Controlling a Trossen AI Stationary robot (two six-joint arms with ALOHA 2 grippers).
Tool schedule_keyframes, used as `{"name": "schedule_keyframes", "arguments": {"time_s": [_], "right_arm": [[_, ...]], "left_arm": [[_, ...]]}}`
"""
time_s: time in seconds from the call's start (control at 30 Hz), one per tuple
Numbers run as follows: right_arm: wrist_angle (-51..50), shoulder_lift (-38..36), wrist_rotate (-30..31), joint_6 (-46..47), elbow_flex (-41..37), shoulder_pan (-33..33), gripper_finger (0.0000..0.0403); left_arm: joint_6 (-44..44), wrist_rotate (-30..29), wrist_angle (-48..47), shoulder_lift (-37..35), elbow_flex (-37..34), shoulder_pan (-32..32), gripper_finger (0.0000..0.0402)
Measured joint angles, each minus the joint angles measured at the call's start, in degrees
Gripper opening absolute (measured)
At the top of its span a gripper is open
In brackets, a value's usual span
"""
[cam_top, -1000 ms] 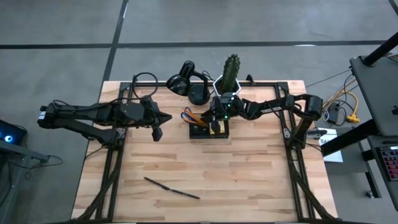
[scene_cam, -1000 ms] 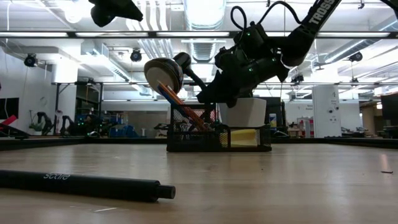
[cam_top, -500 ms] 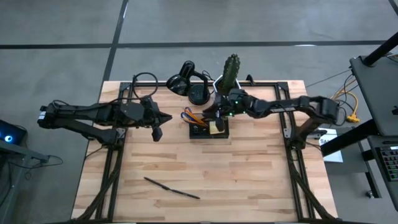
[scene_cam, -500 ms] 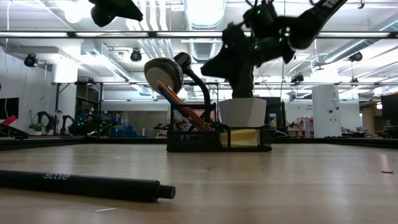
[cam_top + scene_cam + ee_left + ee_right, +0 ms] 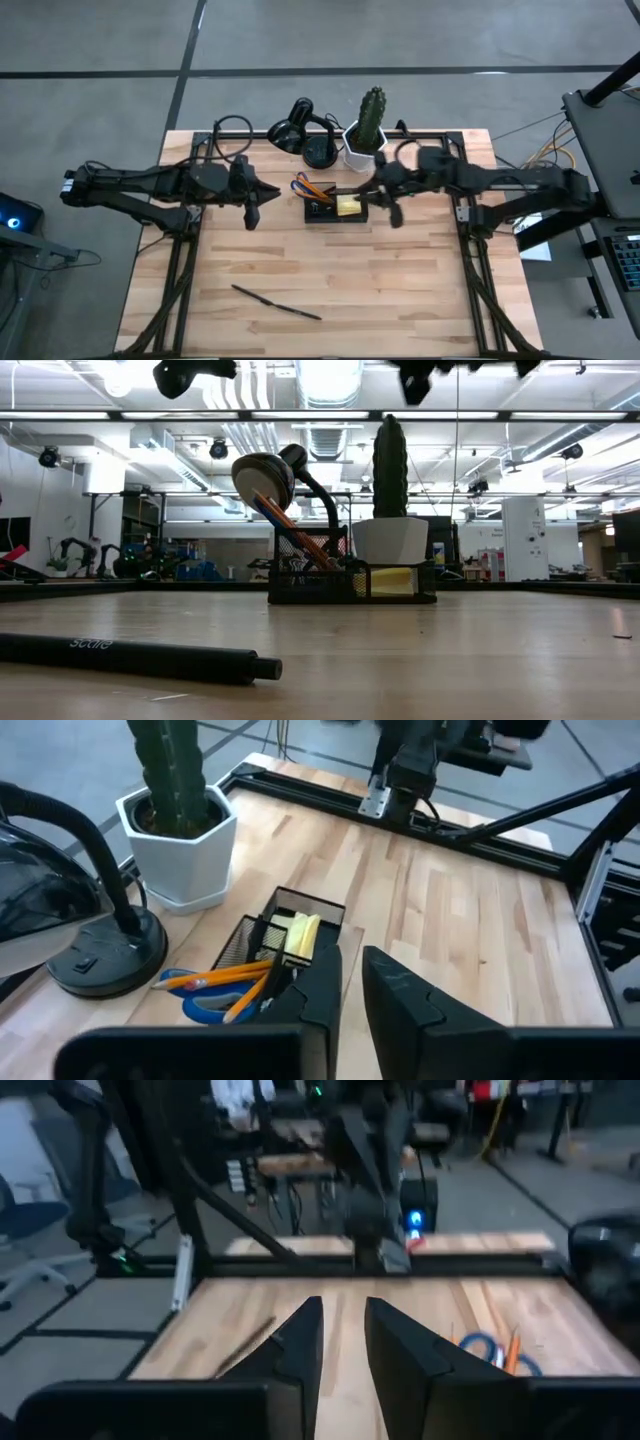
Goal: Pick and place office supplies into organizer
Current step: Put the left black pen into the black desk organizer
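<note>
Two pencils point(image 5: 215, 977), one scissors point(image 5: 195, 1007), one pen point(image 5: 276, 301), one organizer point(image 5: 322, 213)

We see the organizer point(image 5: 336, 208) at the high view's centre, the cactus pot point(image 5: 362, 152) and lamp point(image 5: 305, 135) above it, a pen point(image 5: 276, 302) lower left.

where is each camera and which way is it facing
High view: above the table, straight down; both arms show, left gripper, right gripper.
Low view: table height, level past a pen to the organizer; arms only at the top edge.
Left wrist view: on the left arm, facing the organizer; own fingers show.
Right wrist view: on the right arm, facing across the table; own fingers show.
Shared: high and left wrist views both show the cactus pot.
</note>
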Motion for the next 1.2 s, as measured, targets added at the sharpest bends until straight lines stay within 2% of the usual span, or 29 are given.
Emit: {"name": "schedule_keyframes", "arguments": {"time_s": [0.13,0.3,0.43,0.63,0.73,0.83,0.93,1.1,1.2], "right_arm": [[-3.6,-7.0,2.7,-0.4,-0.4,1.4,0.0062],[-13.0,-16.5,10.4,-1.0,-2.2,1.8,0.0049],[-14.0,-24.0,12.9,1.1,-6.4,1.8,0.0042],[-13.6,-31.4,13.6,8.9,-14.1,1.8,0.0038],[-13.3,-32.8,14.0,11.5,-17.4,1.8,0.0038],[-13.3,-33.0,14.7,13.4,-19.6,1.8,0.0038],[-13.1,-32.8,14.7,14.4,-20.9,1.8,0.0038],[-12.8,-32.7,15.1,14.8,-21.8,1.8,0.0038],[-12.7,-32.7,15.1,14.8,-21.8,1.8,0.0038]], "left_arm": [[0.0,0.0,0.2,0.0,0.0,0.0,0.0042],[-0.1,0.0,1.2,1.1,0.0,0.0,0.0043],[0.0,2.5,5.8,3.7,0.0,0.0,0.0043],[1.6,13.9,7.8,8.9,0.0,-0.5,0.0043],[1.5,19.5,7.7,11.9,0.0,-1.5,0.0043],[1.5,22.7,7.6,14.6,0.0,-2.9,0.0046],[1.5,25.4,7.6,16.8,0.0,-3.8,0.0071],[-0.7,27.6,6.9,19.0,0.4,-4.9,0.0149],[-4.6,32.7,5.0,20.3,1.4,-5.4,0.0185]]}}
